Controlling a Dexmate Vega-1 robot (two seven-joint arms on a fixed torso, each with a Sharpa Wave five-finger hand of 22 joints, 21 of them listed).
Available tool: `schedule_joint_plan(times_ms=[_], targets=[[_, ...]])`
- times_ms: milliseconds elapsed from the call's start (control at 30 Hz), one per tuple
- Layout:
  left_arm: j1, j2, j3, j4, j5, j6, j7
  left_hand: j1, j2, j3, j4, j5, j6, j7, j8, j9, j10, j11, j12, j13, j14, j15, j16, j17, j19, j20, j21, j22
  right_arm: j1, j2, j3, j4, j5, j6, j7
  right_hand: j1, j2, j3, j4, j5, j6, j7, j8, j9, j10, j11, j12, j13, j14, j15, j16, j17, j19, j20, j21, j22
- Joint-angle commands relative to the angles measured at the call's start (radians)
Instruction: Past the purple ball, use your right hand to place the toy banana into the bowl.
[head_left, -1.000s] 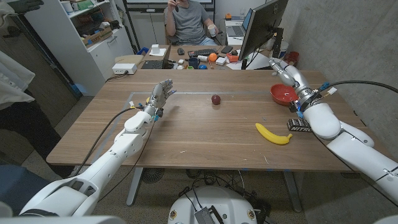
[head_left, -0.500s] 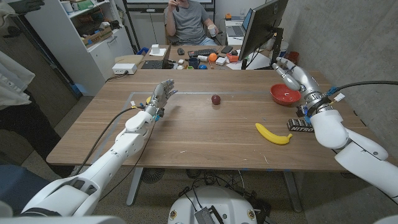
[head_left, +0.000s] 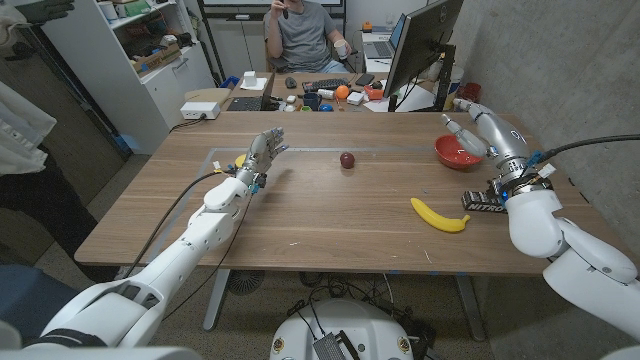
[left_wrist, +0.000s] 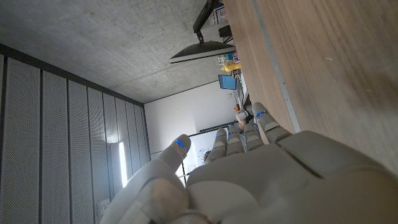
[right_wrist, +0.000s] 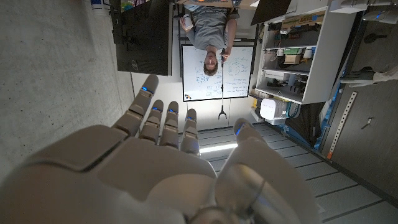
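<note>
Bare tabletop (head_left: 330, 215) — banana (head_left: 439, 216) to bowl (head_left: 456, 153)

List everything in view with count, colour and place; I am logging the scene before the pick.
toy banana: one, yellow, on the table's right part, near edge.
bowl: one, red, far right of the table, beyond the banana.
ball: one, dark reddish purple, middle of the table's far half.
black box: one, black with white print, right of the banana.
table: one, brown wood.
monitor: one, black, behind the table's far right.
person: one, grey shirt, seated behind the table.
left hand: white, fingers apart, above the table's far left.
right hand: white, fingers apart, holding nothing, over the bowl's right side.
</note>
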Motion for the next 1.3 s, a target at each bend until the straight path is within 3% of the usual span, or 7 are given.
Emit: schedule_joint_plan(times_ms=[33, 200, 733, 800, 1133, 1300], targets=[[-0.027, -0.014, 0.012, 0.041, 0.000, -0.002, -0.033, -0.007, 0.111, 0.004, 0.000, 0.004, 0.003, 0.004, 0.001, 0.004, 0.004, 0.002, -0.002, 0.003, -0.001, 0.003, -0.002, 0.003, 0.003, 0.008, -0.003, 0.005, -0.066, 0.003, -0.005, -0.078, -0.118, -0.126, 0.026, 0.017, -0.011, 0.002, -0.016, -0.005, -0.001, -0.011, -0.004, 0.005, -0.001, -0.011, -0.008, 0.003, 0.004, -0.008, -0.003, 0.002, 0.008, 0.007, -0.008, 0.001], [-0.035, -0.017, 0.015, 0.052, 0.001, -0.003, -0.041, -0.007, 0.111, 0.004, 0.000, 0.004, 0.003, 0.004, 0.001, 0.004, 0.004, 0.003, -0.002, 0.003, -0.001, 0.003, -0.003, 0.003, 0.003, 0.008, -0.004, 0.005, -0.062, -0.005, -0.024, -0.090, -0.150, -0.158, 0.038, 0.027, -0.021, 0.001, -0.028, -0.007, -0.003, -0.013, -0.006, 0.005, -0.004, -0.014, -0.010, 0.003, 0.004, -0.010, -0.005, 0.001, 0.015, 0.006, -0.010, 0.002], [-0.052, -0.025, 0.018, 0.085, 0.001, -0.008, -0.056, -0.008, 0.111, 0.004, 0.000, 0.004, 0.002, 0.004, -0.001, 0.004, 0.003, 0.001, -0.003, 0.003, -0.002, 0.002, -0.004, 0.003, 0.003, 0.009, -0.008, 0.005, -0.012, -0.100, -0.123, -0.130, -0.260, -0.347, 0.167, 0.069, -0.043, 0.006, -0.067, -0.011, -0.013, -0.021, -0.011, 0.006, -0.014, -0.028, -0.017, 0.003, -0.001, -0.023, -0.011, 0.001, 0.025, 0.005, -0.026, 0.002], [-0.054, -0.025, 0.019, 0.088, 0.002, -0.008, -0.056, -0.008, 0.111, 0.004, 0.000, 0.004, 0.002, 0.004, -0.001, 0.004, 0.003, 0.002, -0.003, 0.003, -0.002, 0.002, -0.004, 0.003, 0.003, 0.009, -0.008, 0.005, -0.018, -0.102, -0.113, -0.125, -0.242, -0.331, 0.159, 0.072, -0.044, 0.006, -0.069, -0.012, -0.013, -0.021, -0.010, 0.006, -0.014, -0.028, -0.017, 0.003, -0.001, -0.025, -0.012, 0.001, 0.026, 0.005, -0.027, 0.002], [-0.051, -0.022, 0.018, 0.081, 0.002, -0.004, -0.053, -0.008, 0.111, 0.004, 0.000, 0.004, 0.001, 0.004, -0.001, 0.004, 0.004, 0.004, -0.004, 0.003, -0.002, 0.002, -0.005, 0.003, 0.003, 0.009, -0.010, 0.005, 0.015, -0.152, -0.182, -0.125, -0.260, -0.427, 0.211, 0.089, -0.049, 0.009, -0.084, -0.015, -0.013, -0.022, -0.010, 0.007, -0.016, -0.030, -0.018, 0.004, 0.001, -0.032, -0.012, 0.001, 0.032, 0.001, -0.034, 0.003], [-0.048, -0.020, 0.017, 0.077, 0.003, -0.003, -0.050, -0.009, 0.111, 0.003, 0.000, 0.004, 0.002, 0.004, -0.001, 0.004, 0.003, 0.003, -0.004, 0.003, -0.002, 0.002, -0.005, 0.003, 0.003, 0.009, -0.011, 0.005, 0.002, -0.177, -0.176, -0.131, -0.221, -0.444, 0.233, 0.095, -0.051, 0.010, -0.090, -0.016, -0.012, -0.022, -0.010, 0.007, -0.017, -0.029, -0.019, 0.004, 0.003, -0.036, -0.012, 0.001, 0.034, 0.002, -0.037, 0.003]])
